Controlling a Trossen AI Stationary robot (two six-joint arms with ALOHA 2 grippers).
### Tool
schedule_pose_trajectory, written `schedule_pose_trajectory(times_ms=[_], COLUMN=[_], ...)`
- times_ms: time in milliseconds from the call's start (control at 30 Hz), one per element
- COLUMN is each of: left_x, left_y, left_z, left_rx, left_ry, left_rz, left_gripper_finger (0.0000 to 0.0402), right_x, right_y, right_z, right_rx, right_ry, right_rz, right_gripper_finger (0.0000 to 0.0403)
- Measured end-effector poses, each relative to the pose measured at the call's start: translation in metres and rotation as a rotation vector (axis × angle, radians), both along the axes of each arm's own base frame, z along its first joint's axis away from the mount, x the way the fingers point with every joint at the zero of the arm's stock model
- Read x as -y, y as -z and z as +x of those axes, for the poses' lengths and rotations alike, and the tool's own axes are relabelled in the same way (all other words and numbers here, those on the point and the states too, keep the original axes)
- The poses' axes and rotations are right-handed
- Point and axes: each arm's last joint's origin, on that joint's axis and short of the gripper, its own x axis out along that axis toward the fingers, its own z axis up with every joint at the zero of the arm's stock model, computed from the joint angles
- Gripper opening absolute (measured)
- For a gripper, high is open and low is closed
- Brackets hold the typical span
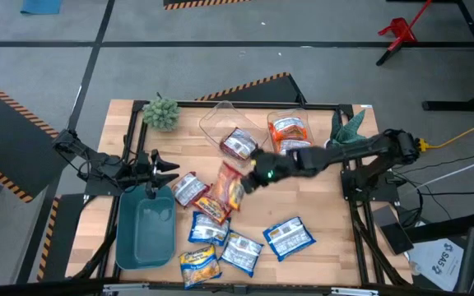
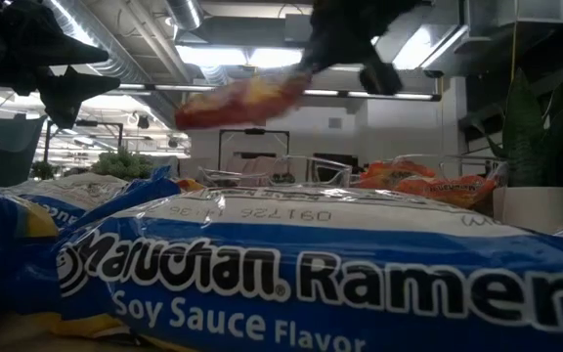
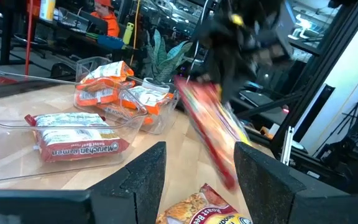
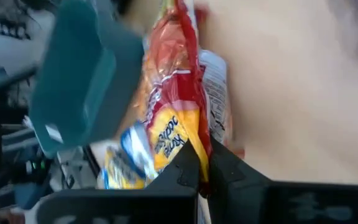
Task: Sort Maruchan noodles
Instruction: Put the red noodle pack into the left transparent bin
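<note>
noodle packet (image 1: 230,187) in right end effector (image 1: 257,168)

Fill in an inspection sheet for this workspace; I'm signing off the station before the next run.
Surface: wooden table, bare patches between items.
Job's things: red-orange noodle packet lifted off the table; blue packets and yellow packet loose near the front edge; red-brown packet in one clear bin, orange packets in the other.
Clutter: teal bin, small green plant.
Grippers: right tool shut on the red-orange noodle packet; left tool open, above the teal bin's far end.
Cables: yellow cable on the floor at right.
Surroundings: striped floor tape; person in orange behind the table.
</note>
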Motion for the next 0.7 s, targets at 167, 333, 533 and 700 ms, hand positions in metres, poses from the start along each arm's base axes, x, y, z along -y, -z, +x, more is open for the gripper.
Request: schedule_pose_trajectory(times_ms=[167, 333, 533, 700], left_x=[0.000, 0.000, 0.000, 0.000], left_y=[0.000, 0.000, 0.000, 0.000], left_z=[0.000, 0.000, 0.000, 0.000], left_rx=[-0.002, -0.002, -0.003, -0.003], left_ry=[-0.004, -0.008, -0.009, -0.010], left_rz=[0.009, 0.013, 0.017, 0.017], left_gripper_finger=[0.0185, 0.0185, 0.0185, 0.0185], right_x=[0.046, 0.099, 0.153, 0.182], right_y=[-0.028, -0.044, -0.046, -0.023], right_z=[0.006, 0.003, -0.004, 0.006], right_rx=[0.059, 0.101, 0.149, 0.145], right_ry=[0.060, 0.159, 0.281, 0.304], right_rz=[-0.082, -0.130, -0.169, -0.156], right_gripper_finger=[0.0001, 0.0001, 0.0000, 0.0000])
